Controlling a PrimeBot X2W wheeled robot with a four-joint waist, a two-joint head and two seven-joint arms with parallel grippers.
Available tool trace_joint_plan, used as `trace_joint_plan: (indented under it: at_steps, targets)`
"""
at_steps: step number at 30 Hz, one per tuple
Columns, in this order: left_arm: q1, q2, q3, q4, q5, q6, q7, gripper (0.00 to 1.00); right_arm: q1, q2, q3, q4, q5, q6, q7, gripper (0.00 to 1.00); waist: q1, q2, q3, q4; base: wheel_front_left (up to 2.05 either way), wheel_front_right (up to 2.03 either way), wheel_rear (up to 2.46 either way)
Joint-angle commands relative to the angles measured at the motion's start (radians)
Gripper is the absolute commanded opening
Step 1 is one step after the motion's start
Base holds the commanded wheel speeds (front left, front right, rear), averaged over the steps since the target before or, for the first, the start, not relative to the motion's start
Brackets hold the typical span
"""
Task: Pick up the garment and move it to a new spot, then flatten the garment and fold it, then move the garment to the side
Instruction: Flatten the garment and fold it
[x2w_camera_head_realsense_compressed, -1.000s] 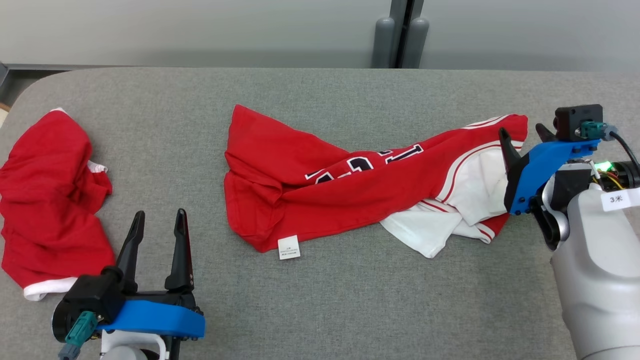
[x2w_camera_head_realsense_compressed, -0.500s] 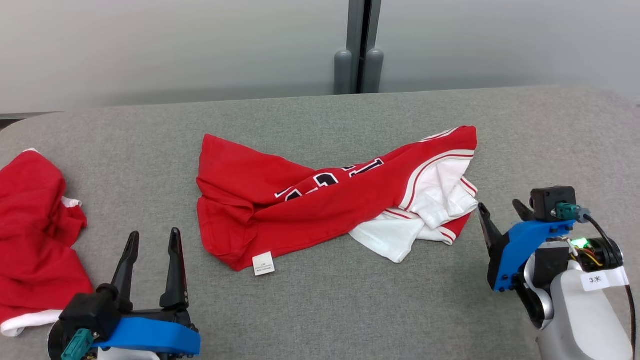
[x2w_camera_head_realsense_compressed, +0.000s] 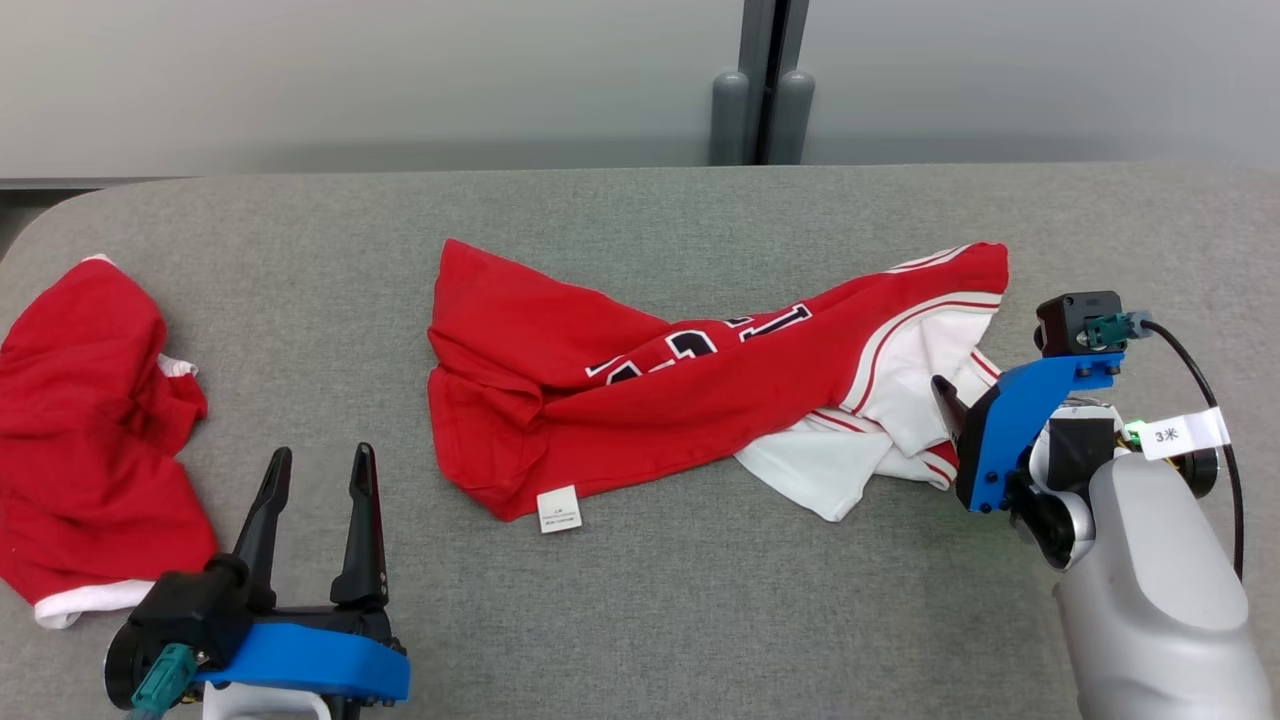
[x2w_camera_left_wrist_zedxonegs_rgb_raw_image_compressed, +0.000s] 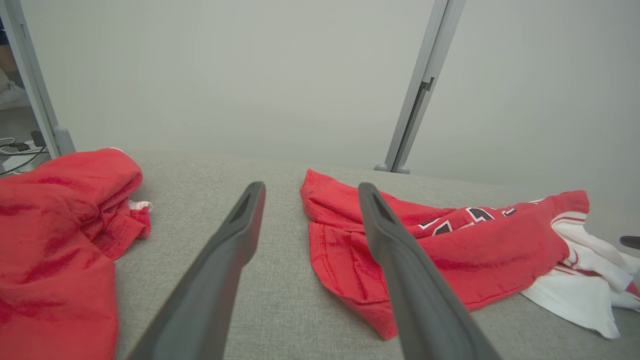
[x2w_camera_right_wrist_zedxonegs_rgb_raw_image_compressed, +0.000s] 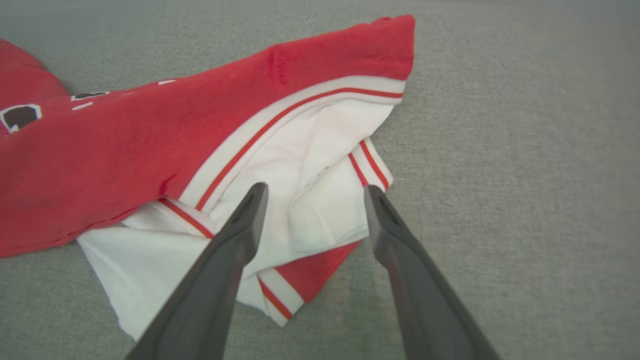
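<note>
Right gripper (x2w_camera_right_wrist_zedxonegs_rgb_raw_image_compressed: 316, 189) spread, empty, at garment's (x2w_camera_head_realsense_compressed: 700, 400) white, red-striped end. Left gripper (x2w_camera_head_realsense_compressed: 322, 452) spread, empty. Garment: crumpled red knit, mid-table (x2w_camera_head_realsense_compressed: 640, 600), grey weave. Head view, unlike right wrist view, shows hem tag (x2w_camera_head_realsense_compressed: 559, 508).

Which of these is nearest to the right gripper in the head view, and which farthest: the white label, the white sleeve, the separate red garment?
1. The white sleeve, at the right end of the jersey, just beside the open right gripper.
2. The white label, on the jersey's near hem, toward the left.
3. The separate red garment, at the far left.
</note>
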Motion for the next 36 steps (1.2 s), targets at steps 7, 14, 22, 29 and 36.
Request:
trace_joint_plan:
  at_steps: [7, 14, 22, 29, 36]
  targets:
    - [-0.019, 0.004, -0.005, 0.006, -0.002, -0.002, -0.003, 1.0, -0.07, 0.0, -0.008, 0.124, 0.002, 0.0, 0.017, 1.0, 0.0, 0.0, 0.019, 0.042, 0.0, 0.0, 0.0]
    - [-0.036, 0.0, -0.01, 0.006, -0.004, -0.003, -0.005, 1.0, -0.112, 0.0, -0.033, 0.203, -0.052, 0.0, -0.014, 0.42, 0.0, 0.0, 0.039, 0.055, 0.0, 0.0, 0.0]
    - [-0.045, -0.003, -0.004, 0.014, -0.01, 0.004, -0.01, 1.0, -0.125, 0.0, -0.054, 0.234, -0.086, 0.0, -0.059, 0.0, 0.0, 0.0, 0.04, 0.048, 0.0, 0.0, 0.0]
    - [-0.019, 0.001, 0.003, 0.02, -0.015, 0.009, -0.016, 1.0, -0.061, 0.001, 0.142, 0.1, 0.196, 0.0, -0.076, 0.0, 0.0, 0.0, 0.005, 0.02, 0.0, 0.0, 0.0]
    - [0.012, 0.012, 0.017, -0.001, -0.019, 0.024, -0.019, 1.0, 0.176, -0.002, 0.273, -0.345, 0.472, 0.0, 0.067, 0.0, 0.0, 0.0, -0.017, -0.033, 0.0, 0.0, 0.0]
